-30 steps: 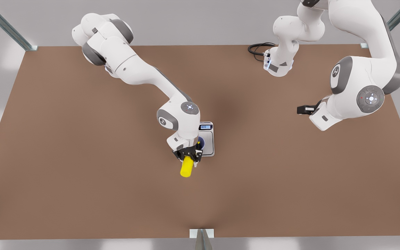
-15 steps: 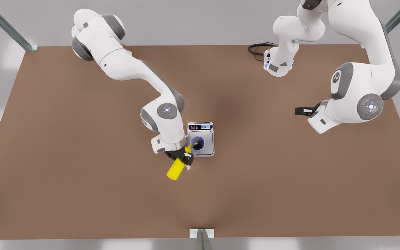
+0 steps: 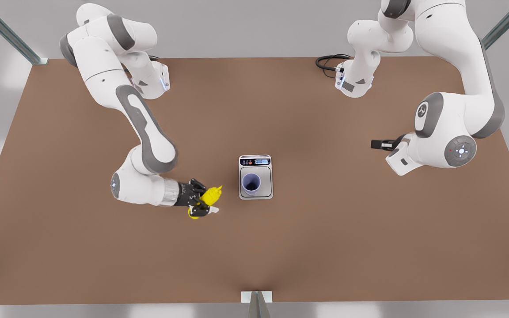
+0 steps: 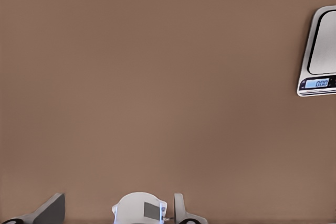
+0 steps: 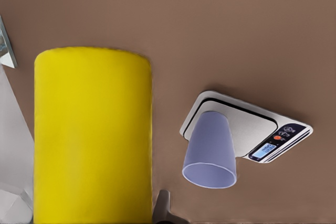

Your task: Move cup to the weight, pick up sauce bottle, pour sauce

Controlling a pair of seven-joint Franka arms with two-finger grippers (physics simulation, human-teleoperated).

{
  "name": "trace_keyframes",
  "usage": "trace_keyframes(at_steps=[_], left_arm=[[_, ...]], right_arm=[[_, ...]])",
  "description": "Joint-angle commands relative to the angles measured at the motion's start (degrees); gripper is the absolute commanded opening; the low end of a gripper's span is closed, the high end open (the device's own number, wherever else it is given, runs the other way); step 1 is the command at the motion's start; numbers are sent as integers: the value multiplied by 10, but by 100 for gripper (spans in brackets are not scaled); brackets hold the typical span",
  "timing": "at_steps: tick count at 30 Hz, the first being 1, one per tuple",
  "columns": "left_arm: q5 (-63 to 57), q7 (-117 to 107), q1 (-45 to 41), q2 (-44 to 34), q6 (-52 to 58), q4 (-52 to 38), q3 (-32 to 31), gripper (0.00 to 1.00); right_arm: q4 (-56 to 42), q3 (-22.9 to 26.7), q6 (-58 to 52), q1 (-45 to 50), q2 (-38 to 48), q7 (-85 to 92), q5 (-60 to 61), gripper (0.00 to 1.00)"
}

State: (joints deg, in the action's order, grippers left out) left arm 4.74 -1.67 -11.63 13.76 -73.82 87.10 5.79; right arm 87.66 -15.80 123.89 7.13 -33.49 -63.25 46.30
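Sauce bottle [image 3: 209,194] clamped in right gripper [image 3: 201,204], beside scale [image 3: 256,194]; cup [image 3: 251,183] already on scale. Next: carry bottle farther from cup, tilt back. Left gripper [image 3: 376,144] waits, fingers unclear.

A bare brown table [image 3: 325,247] carries a coiled black cable [image 3: 327,62] (near its far edge).
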Motion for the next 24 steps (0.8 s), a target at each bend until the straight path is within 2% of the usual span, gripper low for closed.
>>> trace_keyframes(at_steps=[1,4,6,10,14,16,18,24], left_arm=[[0,0,0,0,0,0,0,100],[0,-1,0,5,1,0,0,100],[0,0,0,6,3,0,-1,100],[-1,-1,0,8,2,0,-1,100],[-1,-2,0,9,3,2,-1,100],[-1,-2,0,9,3,2,-1,100],[-1,-2,0,9,2,2,-2,100],[-1,-2,0,14,-2,2,-2,100]], right_arm=[[1,-1,23,-3,0,17,38,21],[17,4,-35,-26,-1,19,138,21],[21,33,-77,-26,1,15,172,21],[32,46,-141,-41,-3,22,222,21],[89,102,-224,-53,4,104,301,21],[103,103,-247,-72,-1,118,303,21],[117,125,-297,-80,-17,140,334,21],[178,127,-413,-149,-57,235,371,21]])
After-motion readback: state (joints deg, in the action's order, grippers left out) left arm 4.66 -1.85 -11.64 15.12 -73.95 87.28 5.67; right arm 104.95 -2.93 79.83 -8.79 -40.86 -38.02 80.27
